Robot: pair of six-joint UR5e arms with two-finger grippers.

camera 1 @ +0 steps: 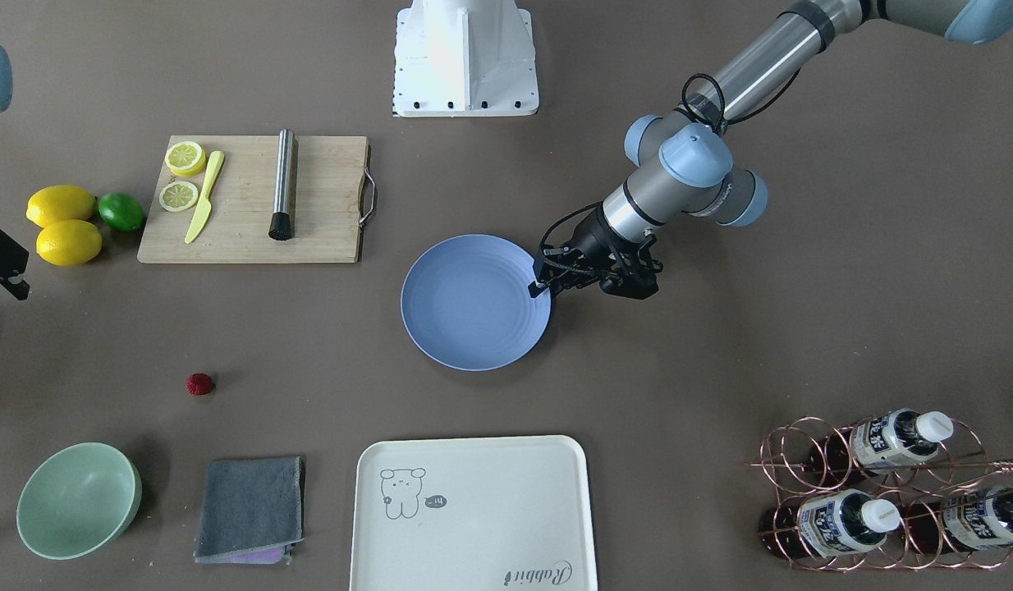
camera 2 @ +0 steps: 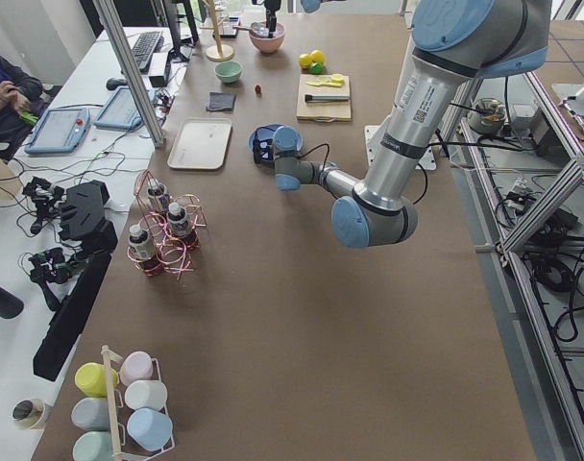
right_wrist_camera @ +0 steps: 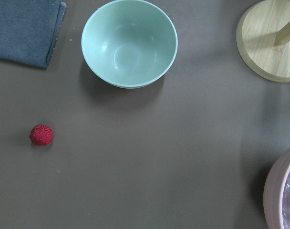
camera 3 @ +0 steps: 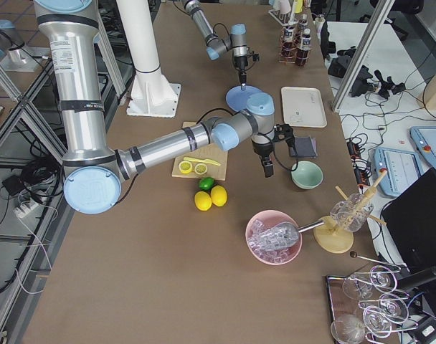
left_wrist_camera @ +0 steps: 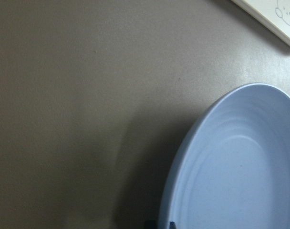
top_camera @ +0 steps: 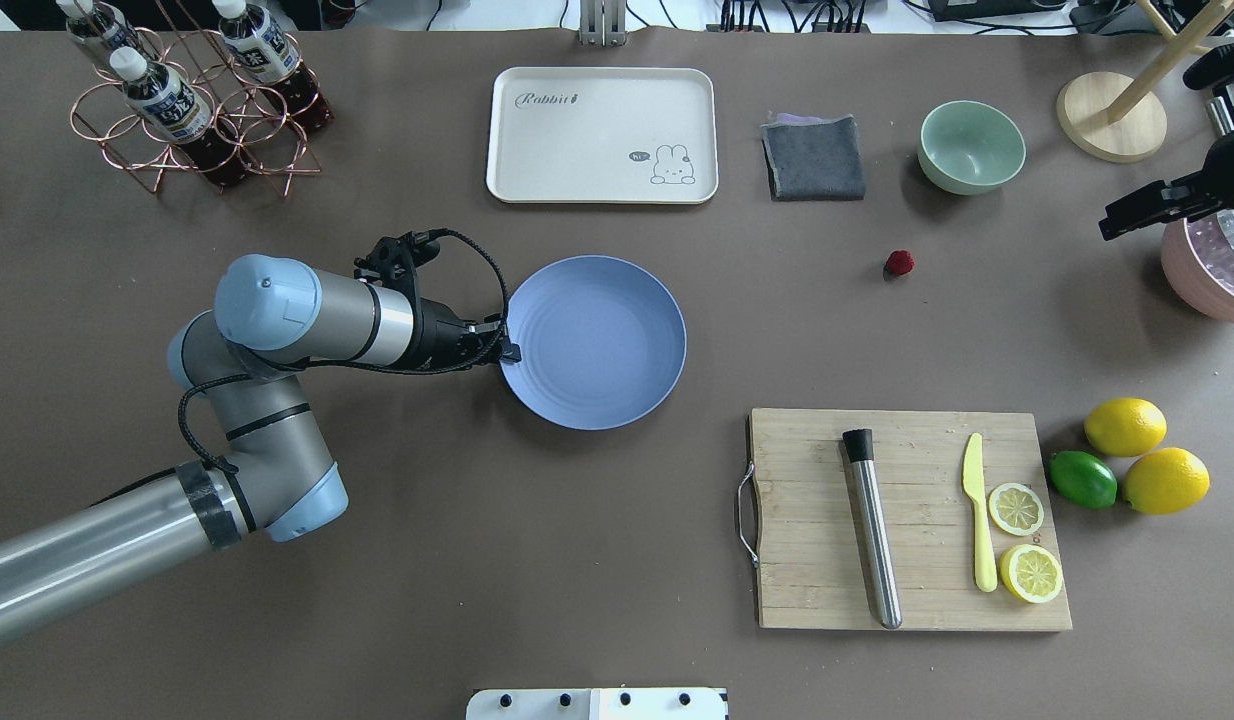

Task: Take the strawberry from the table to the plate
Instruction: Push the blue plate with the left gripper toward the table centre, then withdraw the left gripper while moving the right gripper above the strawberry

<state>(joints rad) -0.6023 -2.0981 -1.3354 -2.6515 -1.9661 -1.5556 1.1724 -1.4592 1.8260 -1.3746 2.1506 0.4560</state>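
The strawberry [camera 1: 200, 383] [top_camera: 899, 262] is a small dark-red berry lying alone on the grey-brown table [top_camera: 577, 560]. It sits between the plate and the mint-green bowl. The right wrist view has the strawberry [right_wrist_camera: 42, 135] at its lower left. The round periwinkle plate [camera 1: 474, 302] [top_camera: 594, 342] [left_wrist_camera: 240, 171] lies flat mid-table with nothing on it. My left gripper [camera 1: 542, 285] [top_camera: 510, 352] is at the plate's rim, and its fingers look pinched on the edge. My right gripper [camera 1: 18, 275] [top_camera: 1112, 225] hovers above the table far to the strawberry's right and looks open and empty.
Beyond the strawberry are a mint-green bowl [top_camera: 971, 146], a grey cloth [top_camera: 814, 157] and a cream tray [top_camera: 602, 135]. A wooden board [top_camera: 907, 518] carries a knife, lemon slices and a steel rod, with lemons and a lime beside it. A bottle rack [top_camera: 192, 100] and a pink bowl [top_camera: 1212, 270] stand at the ends.
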